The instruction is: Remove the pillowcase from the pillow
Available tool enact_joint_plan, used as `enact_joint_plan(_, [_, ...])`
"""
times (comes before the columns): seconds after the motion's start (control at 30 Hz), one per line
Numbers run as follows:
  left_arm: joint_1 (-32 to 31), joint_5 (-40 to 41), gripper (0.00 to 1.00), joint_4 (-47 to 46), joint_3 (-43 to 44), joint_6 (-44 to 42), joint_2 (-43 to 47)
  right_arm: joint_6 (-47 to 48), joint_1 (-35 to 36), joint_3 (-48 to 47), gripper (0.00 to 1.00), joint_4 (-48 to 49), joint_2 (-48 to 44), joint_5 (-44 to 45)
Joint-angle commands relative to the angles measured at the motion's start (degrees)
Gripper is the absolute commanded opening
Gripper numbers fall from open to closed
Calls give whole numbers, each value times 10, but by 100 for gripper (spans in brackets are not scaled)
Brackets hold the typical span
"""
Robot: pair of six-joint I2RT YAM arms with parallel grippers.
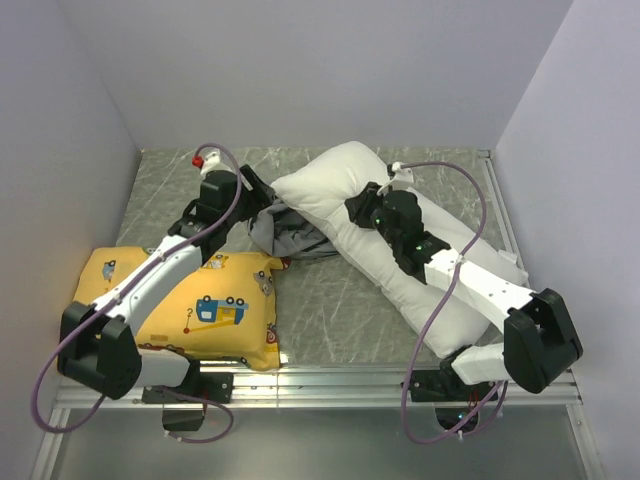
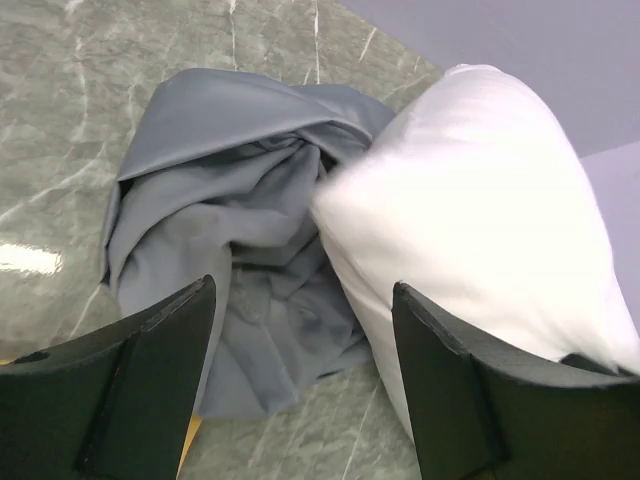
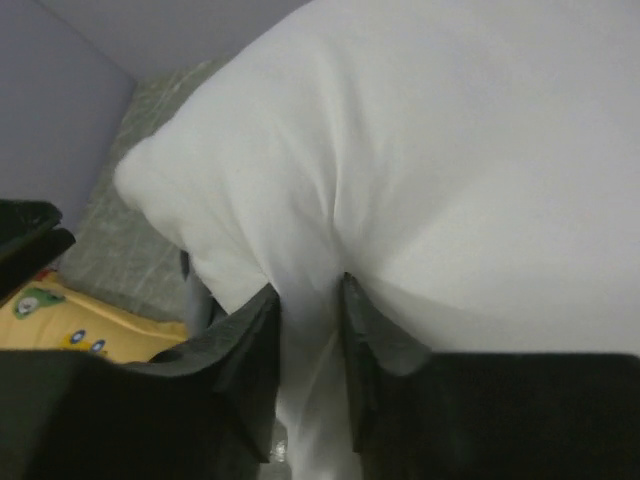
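The white pillow (image 1: 335,190) lies diagonally across the table from back centre to front right. The grey pillowcase (image 1: 285,230) is a crumpled heap on the table beside the pillow's left side, fully off it. In the left wrist view the pillowcase (image 2: 230,240) lies left of the pillow (image 2: 480,230). My left gripper (image 2: 305,375) is open and empty, hovering above the heap's back left edge. My right gripper (image 3: 308,340) is shut on a pinched fold of the pillow (image 3: 420,170), near its back end (image 1: 365,212).
A yellow cartoon-vehicle print pillow (image 1: 215,305) lies at the front left under my left arm. Grey walls close in the table at the left, back and right. A metal rail (image 1: 330,378) runs along the front edge.
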State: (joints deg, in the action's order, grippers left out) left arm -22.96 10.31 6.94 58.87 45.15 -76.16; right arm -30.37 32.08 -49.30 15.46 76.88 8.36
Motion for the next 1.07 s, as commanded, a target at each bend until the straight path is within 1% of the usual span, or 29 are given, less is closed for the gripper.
enact_joint_plan(0.0, [-3, -13, 77, 15, -16, -18, 54, 0, -2, -24, 46, 7, -44, -1])
enact_joint_plan(0.07, [-4, -20, 77, 30, -23, -23, 72, 1, -3, -41, 58, -24, -62, -10])
enact_joint_plan(0.1, [-7, -24, 77, 40, -23, -28, 88, 4, -2, -48, 66, -60, -82, -13])
enact_joint_plan(0.17, [-7, -30, 76, 68, -21, -33, 102, 10, -3, -64, 73, -90, -105, -10])
enact_joint_plan(0.23, [-8, -35, 76, 79, -24, -36, 126, 17, -3, -69, 78, -123, -142, -5])
enact_joint_plan(0.27, [-8, -35, 76, 85, -28, -43, 137, 19, -3, -69, 87, -130, -155, 1])
enact_joint_plan(0.4, [-8, -10, 79, 116, -39, -62, 204, 32, -4, -48, 89, -168, -230, 10])
enact_joint_plan(0.5, [-7, 1, 80, 131, -45, -77, 234, 36, -4, -20, 89, -184, -277, 22])
enact_joint_plan(0.57, [-8, -12, 80, 126, -50, -88, 246, 37, -4, 2, 90, -191, -299, 32])
enact_joint_plan(0.7, [-8, -27, 81, 107, -67, -95, 273, 45, -3, 39, 94, -192, -349, 61])
enact_joint_plan(0.93, [-8, -26, 81, 90, -80, -94, 288, 56, -4, 44, 95, -206, -357, 68])
enact_joint_plan(1.03, [-7, -26, 82, 65, -93, -90, 305, 59, -5, 43, 95, -206, -353, 64])
